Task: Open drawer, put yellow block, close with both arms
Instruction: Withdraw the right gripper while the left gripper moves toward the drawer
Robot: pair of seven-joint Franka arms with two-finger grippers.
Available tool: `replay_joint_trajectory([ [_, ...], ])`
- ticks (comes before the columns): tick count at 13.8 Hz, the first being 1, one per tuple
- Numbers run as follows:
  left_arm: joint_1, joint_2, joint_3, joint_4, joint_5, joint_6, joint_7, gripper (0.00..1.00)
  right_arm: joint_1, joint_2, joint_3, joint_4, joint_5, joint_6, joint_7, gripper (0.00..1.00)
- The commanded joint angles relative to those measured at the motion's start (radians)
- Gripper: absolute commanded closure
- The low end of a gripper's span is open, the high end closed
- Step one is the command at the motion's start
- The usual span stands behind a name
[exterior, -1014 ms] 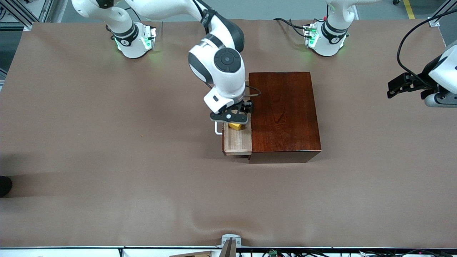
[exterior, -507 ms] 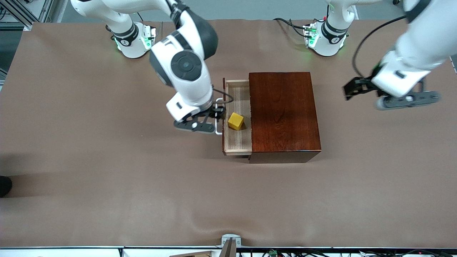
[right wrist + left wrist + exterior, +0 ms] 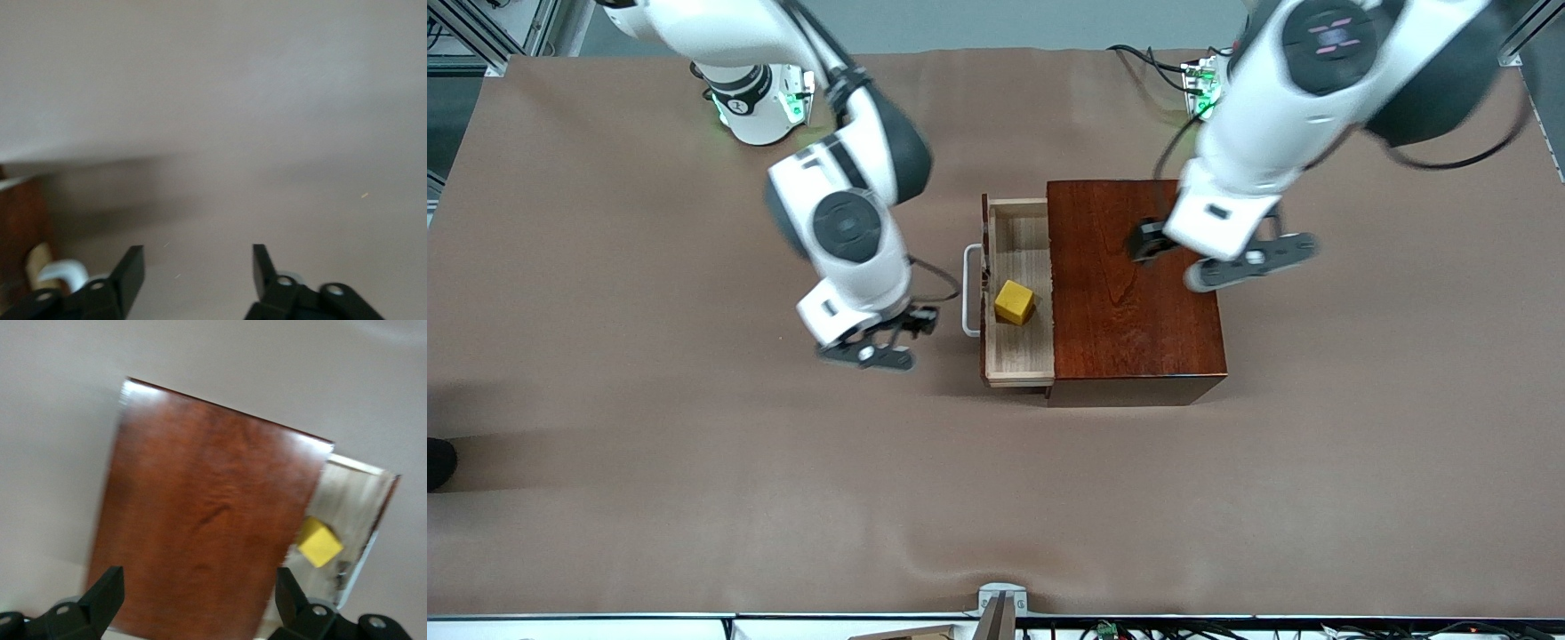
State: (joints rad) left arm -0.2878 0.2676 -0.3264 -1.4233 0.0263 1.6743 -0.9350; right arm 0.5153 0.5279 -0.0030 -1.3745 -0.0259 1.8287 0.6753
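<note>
1. The yellow block (image 3: 1015, 302) lies loose in the open drawer (image 3: 1021, 356), about midway along its pale-wood tray and tilted on the floor; nothing touches it. A second ago the right gripper stood right over it in the tray, so the placing step looks finished.
2. The right gripper (image 3: 880, 342) has since swung away from the drawer and now hangs over bare bench (image 3: 649, 444) toward the right arm's end, just beside the white handle (image 3: 969, 292) but apart from it. Its fingers (image 3: 132, 270) stand apart with nothing between them.
3. The left gripper (image 3: 1209, 262), which waited out at the left arm's end of the bench a second ago, has travelled in and now hovers over the top of the dark wooden box (image 3: 1129, 338). In the left wrist view its fingers (image 3: 107, 590) are spread wide and empty, with the box and the block below.
4. The drawer is pulled out as far as it was a second ago; the box has not shifted.
5. What remains, as I judge it, is the closing: one arm likely steadies the box while the other pushes the drawer front home.
6. The risk lies in the box sliding on the brown cloth if the push comes before it is braced.
</note>
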Motion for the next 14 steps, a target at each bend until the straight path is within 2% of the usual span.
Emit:
replay_joint_trajectory([
  [1, -0.059, 0.067, 0.004, 0.043, -0.002, 0.079, -0.154, 0.0, -0.116, -0.051, 0.021, -0.018, -0.014, -0.034, -0.107, 0.0],
  [6, -0.154, 0.137, 0.012, 0.044, 0.0, 0.208, -0.408, 0.0, -0.302, -0.114, 0.021, -0.002, -0.015, -0.094, -0.385, 0.0],
  [10, -0.24, 0.183, 0.016, 0.046, 0.007, 0.231, -0.698, 0.0, -0.426, -0.202, 0.021, -0.001, -0.016, -0.176, -0.586, 0.0],
  [14, -0.326, 0.261, 0.02, 0.046, 0.03, 0.287, -1.016, 0.0, -0.497, -0.301, 0.021, -0.011, -0.012, -0.278, -0.646, 0.0],
])
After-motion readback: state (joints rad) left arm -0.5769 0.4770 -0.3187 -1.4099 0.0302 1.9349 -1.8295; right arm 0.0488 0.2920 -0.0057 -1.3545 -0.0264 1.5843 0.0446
